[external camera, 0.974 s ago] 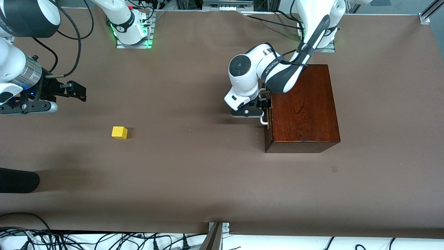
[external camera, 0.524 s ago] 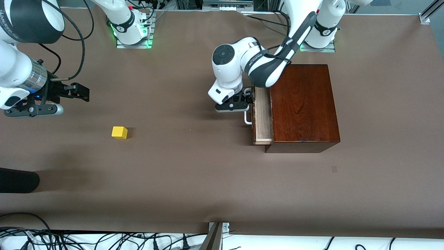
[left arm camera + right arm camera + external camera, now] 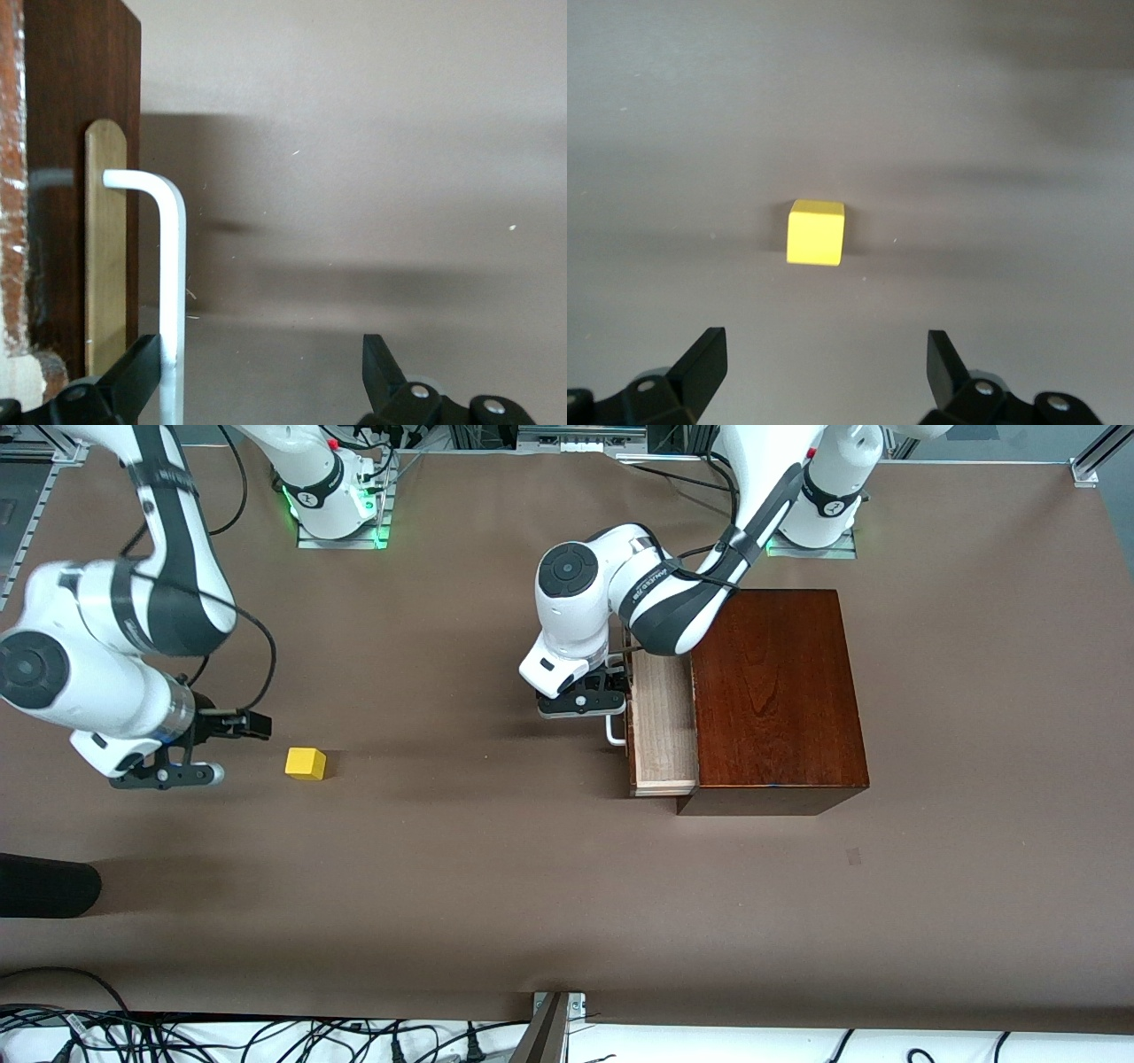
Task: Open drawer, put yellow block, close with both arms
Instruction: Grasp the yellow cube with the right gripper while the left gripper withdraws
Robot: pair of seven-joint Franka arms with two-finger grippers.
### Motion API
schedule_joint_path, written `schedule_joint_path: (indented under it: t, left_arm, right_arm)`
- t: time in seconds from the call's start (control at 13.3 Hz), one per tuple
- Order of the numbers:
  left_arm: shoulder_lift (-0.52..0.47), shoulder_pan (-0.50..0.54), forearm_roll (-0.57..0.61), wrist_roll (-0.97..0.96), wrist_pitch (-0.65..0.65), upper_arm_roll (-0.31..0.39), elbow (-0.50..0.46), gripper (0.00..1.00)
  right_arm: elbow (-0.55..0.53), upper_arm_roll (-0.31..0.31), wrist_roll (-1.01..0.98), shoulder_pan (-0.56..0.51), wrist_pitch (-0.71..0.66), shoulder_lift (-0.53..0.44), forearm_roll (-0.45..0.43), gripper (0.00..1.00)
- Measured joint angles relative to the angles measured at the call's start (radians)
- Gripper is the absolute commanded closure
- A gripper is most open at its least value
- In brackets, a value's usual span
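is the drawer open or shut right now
Open, partway. The drawer juts from the wooden box, its pale tray exposed. The left gripper is at the white handle, jaws spread, one finger against the bar.

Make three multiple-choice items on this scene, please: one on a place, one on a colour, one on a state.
1. Where is the yellow block?
A. in the drawer
B. on the table, toward the right arm's end
C. on top of the wooden box

2. What colour is the drawer's handle?
A. white
B. black
C. yellow

3. In what state is the drawer?
A. shut
B. partly pulled out
C. lifted off the box

Key: 1 B, it lies on the table by the open right gripper. 2 A, the bar is white at the open left gripper. 3 B, its pale tray shows in front of the box.
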Motion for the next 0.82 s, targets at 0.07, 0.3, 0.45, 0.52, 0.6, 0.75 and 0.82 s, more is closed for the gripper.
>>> schedule_joint_path:
  t: [0.07,0.3,0.45,0.52,0.6,0.75,0.82]
  left_arm:
    - [0.000,0.000,0.000,0.000,-0.002,-0.001,0.006,0.00]
    - [-0.007,0.003,0.000,0.002,-0.062,0.001,0.031,0.00]
    - [-0.048,0.020,0.000,0.039,-0.153,0.004,0.055,0.00]
    - [-0.082,0.043,-0.001,0.089,-0.213,0.004,0.064,0.00]
    - [-0.124,0.074,-0.012,0.159,-0.273,0.004,0.070,0.00]
    - [-0.214,0.159,-0.045,0.331,-0.394,0.006,0.073,0.00]
    - [-0.256,0.205,-0.054,0.422,-0.453,0.006,0.072,0.00]
  right_arm:
    - [-0.015,-0.001,0.000,-0.004,0.033,0.008,0.006,0.00]
    - [-0.109,-0.003,0.000,-0.012,0.195,0.028,0.044,0.00]
    - [-0.163,-0.003,0.000,-0.015,0.290,0.051,0.048,0.00]
    - [-0.174,-0.003,0.000,-0.015,0.317,0.066,0.055,0.00]
    - [-0.178,-0.003,0.000,-0.015,0.337,0.082,0.073,0.00]
    - [-0.179,-0.002,0.000,-0.015,0.386,0.114,0.100,0.00]
    - [-0.179,0.000,0.000,-0.015,0.412,0.131,0.104,0.00]
